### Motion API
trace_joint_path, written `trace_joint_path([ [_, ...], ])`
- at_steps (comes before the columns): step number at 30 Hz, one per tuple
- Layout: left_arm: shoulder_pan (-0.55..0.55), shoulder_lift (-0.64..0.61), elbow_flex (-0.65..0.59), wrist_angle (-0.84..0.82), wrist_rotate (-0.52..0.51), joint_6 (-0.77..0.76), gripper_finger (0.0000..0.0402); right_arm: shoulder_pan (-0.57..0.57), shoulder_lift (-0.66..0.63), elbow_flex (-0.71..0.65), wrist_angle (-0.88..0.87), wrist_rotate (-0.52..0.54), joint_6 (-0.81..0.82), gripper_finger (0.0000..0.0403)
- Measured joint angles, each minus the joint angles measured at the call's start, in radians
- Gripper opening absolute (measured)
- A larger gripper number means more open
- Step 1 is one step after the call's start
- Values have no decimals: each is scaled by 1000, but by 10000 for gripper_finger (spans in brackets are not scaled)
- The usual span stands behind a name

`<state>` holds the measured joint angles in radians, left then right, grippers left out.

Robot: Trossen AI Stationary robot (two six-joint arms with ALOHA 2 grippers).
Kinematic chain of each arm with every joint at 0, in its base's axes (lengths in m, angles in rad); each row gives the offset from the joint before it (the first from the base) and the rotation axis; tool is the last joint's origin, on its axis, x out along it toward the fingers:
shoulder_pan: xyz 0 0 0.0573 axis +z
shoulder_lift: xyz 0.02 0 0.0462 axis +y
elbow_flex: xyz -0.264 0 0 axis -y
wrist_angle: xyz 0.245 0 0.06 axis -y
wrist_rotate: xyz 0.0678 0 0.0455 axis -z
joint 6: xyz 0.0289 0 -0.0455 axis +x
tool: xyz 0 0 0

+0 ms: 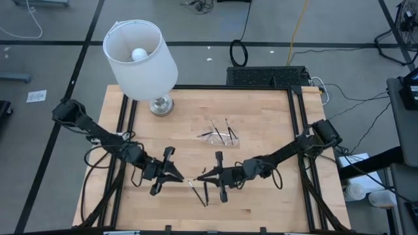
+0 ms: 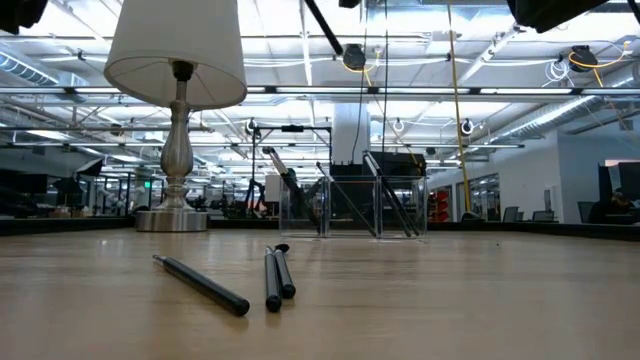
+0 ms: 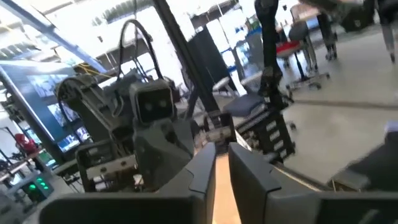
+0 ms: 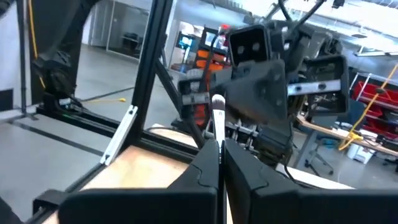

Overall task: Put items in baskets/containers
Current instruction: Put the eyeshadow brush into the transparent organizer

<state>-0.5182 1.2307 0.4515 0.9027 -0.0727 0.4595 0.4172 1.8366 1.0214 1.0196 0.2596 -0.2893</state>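
From the right wrist view it can be made out that the right gripper point(image 4: 219, 148) is clenched on one thin dark stick with a white tip point(image 4: 218, 117), held upright between the fingers. Some tiny mark on that tip can't be read, tbh. In the left wrist view the left gripper point(image 3: 222, 150) is seen with its fingers parted by a narrow slit, with nothing seen in it. The overhead view is where both grippers are shown nose to nose near the front middle of the pale wooden butcher-block table point(image 1: 274, 202). Three more dark pencil-like sticks point(image 2: 272, 278) are seen lying on the wood in the low view, two side by side and one apart. The small clear shallow plastic tray point(image 2: 350, 205) is sat farther back, mid-table, with a few sticks leaning inside it. A silver-based lamp with a white shade point(image 1: 140, 59) is parked at the far left corner. A large black box-like unit and grey floor with cables are seen beyond the table. A big open workshop with ceiling lights is seen behind.
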Motion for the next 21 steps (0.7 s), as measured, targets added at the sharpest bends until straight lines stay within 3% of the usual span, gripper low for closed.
trace_joint_path([
  [6, 29, 65, 1, 111, 4, -50, 140, 2, 0, 0, -4, -1, -19, 0],
  [13, 95, 92, 49, 100, -105, -77, 252, -24, -56, -1, -97, 19, -75, 0],
  [17, 141, 92, 63, 96, -82, -86, 278, -40, -95, -1, -203, 1, -40, 0],
  [21, 161, 92, 63, 92, -77, -104, 276, -44, -98, -1, -201, -1, -69, 0],
])
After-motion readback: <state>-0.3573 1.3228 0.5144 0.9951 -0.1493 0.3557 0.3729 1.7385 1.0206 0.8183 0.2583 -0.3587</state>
